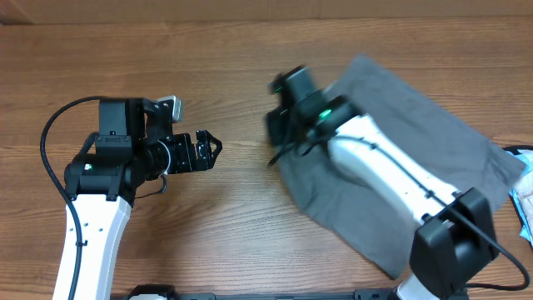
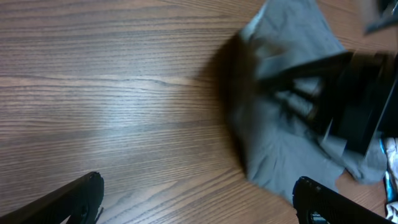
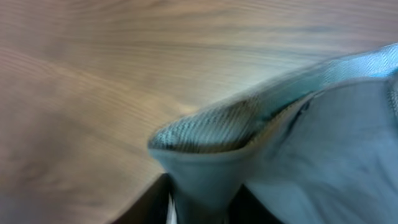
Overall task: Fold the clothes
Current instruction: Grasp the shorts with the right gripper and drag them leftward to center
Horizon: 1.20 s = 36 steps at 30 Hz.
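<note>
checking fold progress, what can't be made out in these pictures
- plain grey woven fabric shorts: overhead, the white right arm hides the middle.
- right gripper: right wrist view blurred, shorts drape over it; open or shut unclear.
- pale object at right edge: overhead, cut off by the frame.

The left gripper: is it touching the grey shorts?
No, the left gripper hangs over the table, apart from the shorts.
</note>
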Each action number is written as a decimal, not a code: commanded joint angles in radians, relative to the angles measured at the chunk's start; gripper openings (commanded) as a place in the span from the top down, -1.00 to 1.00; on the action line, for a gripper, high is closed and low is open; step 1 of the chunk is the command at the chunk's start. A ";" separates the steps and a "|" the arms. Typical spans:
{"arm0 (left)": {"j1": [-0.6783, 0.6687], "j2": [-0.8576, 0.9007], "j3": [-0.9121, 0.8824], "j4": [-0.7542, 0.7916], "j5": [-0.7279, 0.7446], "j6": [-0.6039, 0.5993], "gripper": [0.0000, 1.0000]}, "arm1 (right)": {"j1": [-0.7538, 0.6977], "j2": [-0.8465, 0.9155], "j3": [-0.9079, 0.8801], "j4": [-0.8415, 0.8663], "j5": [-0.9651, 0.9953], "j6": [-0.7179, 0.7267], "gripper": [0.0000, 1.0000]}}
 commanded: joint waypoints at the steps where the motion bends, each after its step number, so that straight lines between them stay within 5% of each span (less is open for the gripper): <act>1: 0.006 0.006 0.023 0.005 0.015 -0.014 -1.00 | 0.029 -0.008 0.029 0.000 0.121 -0.005 -0.05; 7: 0.005 0.006 0.023 0.001 0.019 -0.014 -1.00 | -0.081 -0.008 0.029 0.008 0.166 0.051 -0.22; 15: 0.005 0.006 0.023 -0.006 0.045 -0.002 -1.00 | -0.343 0.036 0.029 0.023 0.151 0.197 0.19; 18: 0.005 0.007 0.023 0.002 0.044 0.009 -1.00 | -0.402 0.080 0.029 0.047 0.122 0.197 0.19; 23: 0.005 0.007 0.023 0.001 0.044 0.009 -1.00 | -0.431 0.177 0.029 0.112 0.011 0.196 -0.04; 32: 0.005 0.007 0.023 0.002 0.044 0.009 -1.00 | -0.417 0.352 0.029 0.182 -0.068 0.267 -0.05; 34: 0.005 0.007 0.023 0.002 0.044 0.009 -1.00 | -0.406 0.381 0.029 0.209 -0.121 0.267 0.03; 36: 0.005 0.007 0.023 0.002 0.044 0.010 -1.00 | -0.387 0.404 0.029 0.248 -0.190 0.267 0.39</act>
